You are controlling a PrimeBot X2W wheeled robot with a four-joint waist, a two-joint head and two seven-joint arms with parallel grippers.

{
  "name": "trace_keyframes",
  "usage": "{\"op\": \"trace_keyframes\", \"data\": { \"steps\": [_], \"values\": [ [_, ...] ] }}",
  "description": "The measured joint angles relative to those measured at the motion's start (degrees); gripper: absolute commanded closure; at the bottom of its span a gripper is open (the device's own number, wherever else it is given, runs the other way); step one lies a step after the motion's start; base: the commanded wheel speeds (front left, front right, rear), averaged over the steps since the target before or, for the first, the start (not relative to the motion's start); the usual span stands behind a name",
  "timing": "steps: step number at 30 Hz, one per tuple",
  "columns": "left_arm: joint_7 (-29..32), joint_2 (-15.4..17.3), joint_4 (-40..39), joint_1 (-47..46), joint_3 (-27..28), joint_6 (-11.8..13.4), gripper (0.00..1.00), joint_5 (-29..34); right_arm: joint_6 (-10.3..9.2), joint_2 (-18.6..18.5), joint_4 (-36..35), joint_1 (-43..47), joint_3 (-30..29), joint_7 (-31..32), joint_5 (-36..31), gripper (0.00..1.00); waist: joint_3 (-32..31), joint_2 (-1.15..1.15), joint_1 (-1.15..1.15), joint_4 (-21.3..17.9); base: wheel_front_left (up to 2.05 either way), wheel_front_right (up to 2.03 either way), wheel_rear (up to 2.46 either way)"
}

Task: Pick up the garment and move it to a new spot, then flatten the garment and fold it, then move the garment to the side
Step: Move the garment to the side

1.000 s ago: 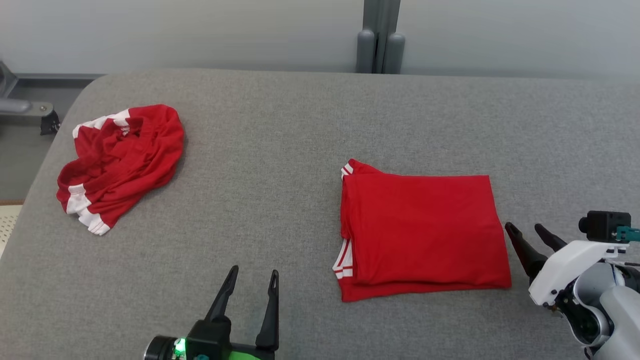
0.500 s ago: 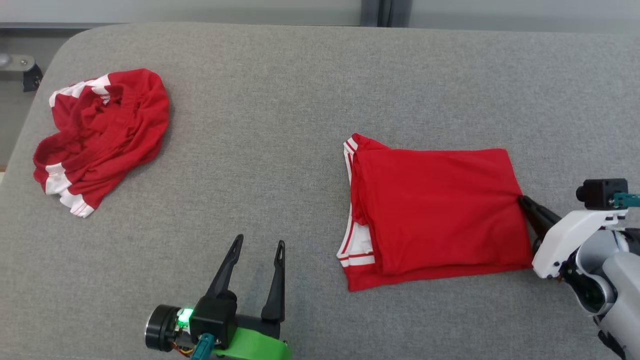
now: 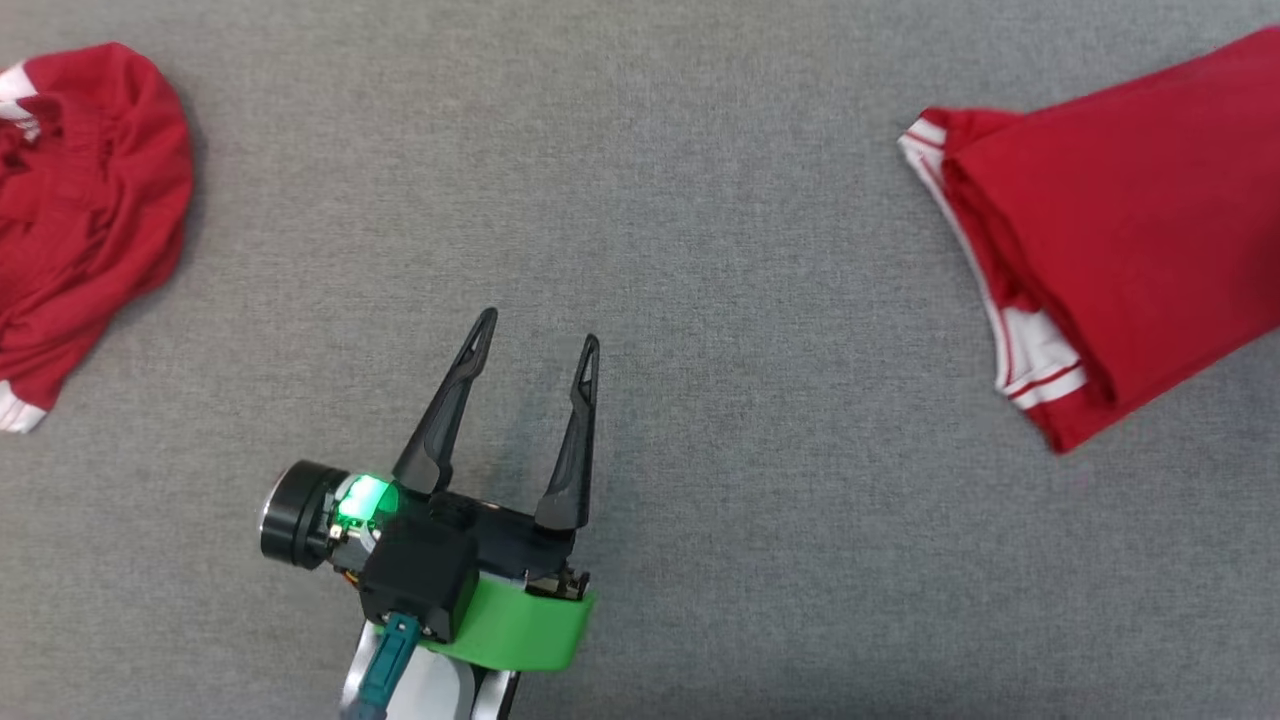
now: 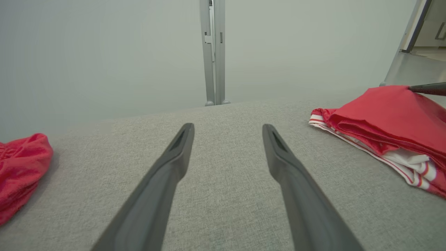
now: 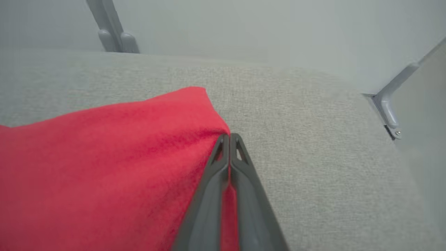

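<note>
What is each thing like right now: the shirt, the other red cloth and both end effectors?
shirt: folded, one side raised
other red cloth: crumpled in a heap, untouched
left end effector: open, empty
right end effector: shut on the shirt's edge

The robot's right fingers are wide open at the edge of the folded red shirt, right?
No. The right fingers are shut tight at the edge of the folded red shirt, pinching it. The right wrist view shows this.
</note>
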Motion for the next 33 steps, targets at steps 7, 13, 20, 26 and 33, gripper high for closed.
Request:
{"op": "trace_keyframes", "data": {
  "steps": [7, 13, 20, 26, 33],
  "values": [
    [0.00, 1.14, -3.49, -2.75, -0.80, -1.01, 0.00, 2.16, 0.00, -5.00, 3.22, -5.87, -6.25, -1.20, -3.77, 1.00, 7.15, 0.00, 0.01, -2.43, 0.00, 0.00, 0.00],
    [-0.01, 2.12, -4.79, -3.82, -1.04, -1.25, 0.00, 3.00, 0.00, -9.43, 5.57, -6.82, -11.66, -2.07, -7.68, 1.00, 12.17, 0.00, 0.01, -4.11, 0.00, 0.00, 0.00],
    [0.00, 2.78, -6.09, -4.42, -1.07, -1.59, 0.00, 2.99, 0.00, -12.99, 7.27, -7.35, -17.85, -3.70, -12.14, 1.00, 16.02, 0.00, 0.01, -4.96, 0.00, 0.00, 0.00],
    [0.00, 2.30, -4.83, -5.21, -1.77, -1.67, 0.00, 2.29, -0.01, -9.00, 8.21, -8.55, -21.09, -9.54, -23.07, 0.00, 16.15, 0.00, 0.00, -4.53, 0.00, 0.00, 0.00],
    [0.00, 0.89, 0.35, -2.87, 0.01, -0.90, 0.00, -4.00, -0.01, 6.22, 5.72, -2.59, -22.64, -12.30, -28.75, 0.00, 11.37, 0.00, 0.00, -4.01, 0.00, 0.00, 0.00]
  ]
}}
